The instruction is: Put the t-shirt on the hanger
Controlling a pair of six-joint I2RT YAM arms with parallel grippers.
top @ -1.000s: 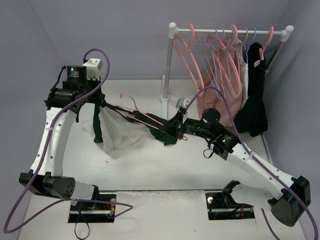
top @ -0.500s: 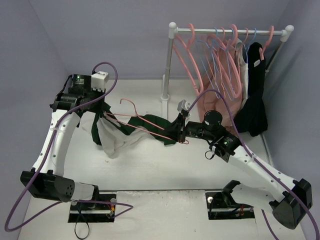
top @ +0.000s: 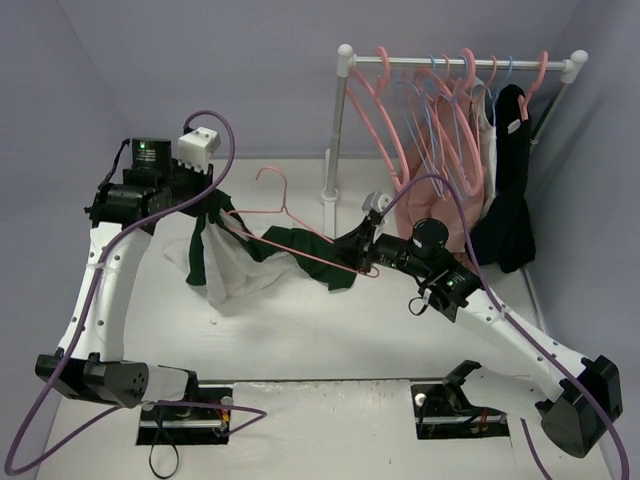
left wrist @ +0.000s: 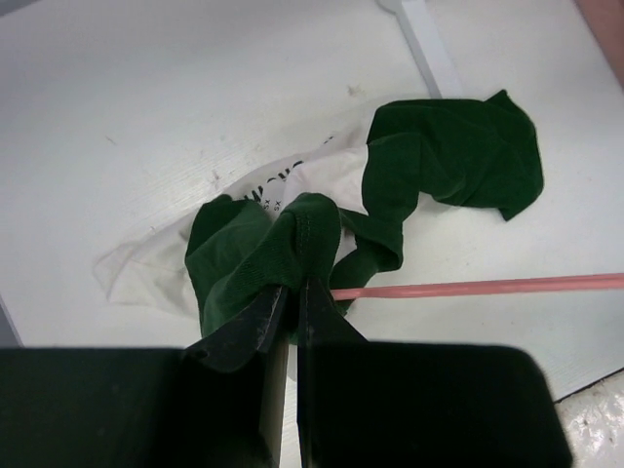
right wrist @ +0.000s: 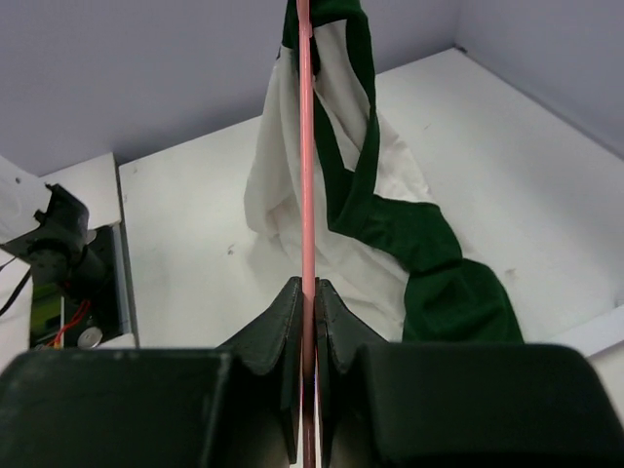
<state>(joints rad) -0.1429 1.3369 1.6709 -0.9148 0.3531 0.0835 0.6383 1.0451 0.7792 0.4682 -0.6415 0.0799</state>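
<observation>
Both arms are holding shirt and hanger over the table

The left gripper [left wrist: 290,292] is clamping its jaws on a dark green fold of the t-shirt [top: 235,270], whose cloth is draping down onto the table [top: 300,330]. The right gripper [right wrist: 307,291] is squeezing the bar of the pink hanger [right wrist: 304,146]. Compared with half a second earlier, the hanger's hook is pointing farther back toward the rack [top: 345,120].

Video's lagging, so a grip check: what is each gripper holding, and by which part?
Left gripper is shut on the t-shirt, pinching a bunched dark green fold. Right gripper is shut on the hanger, clamping one pink bar.
</observation>
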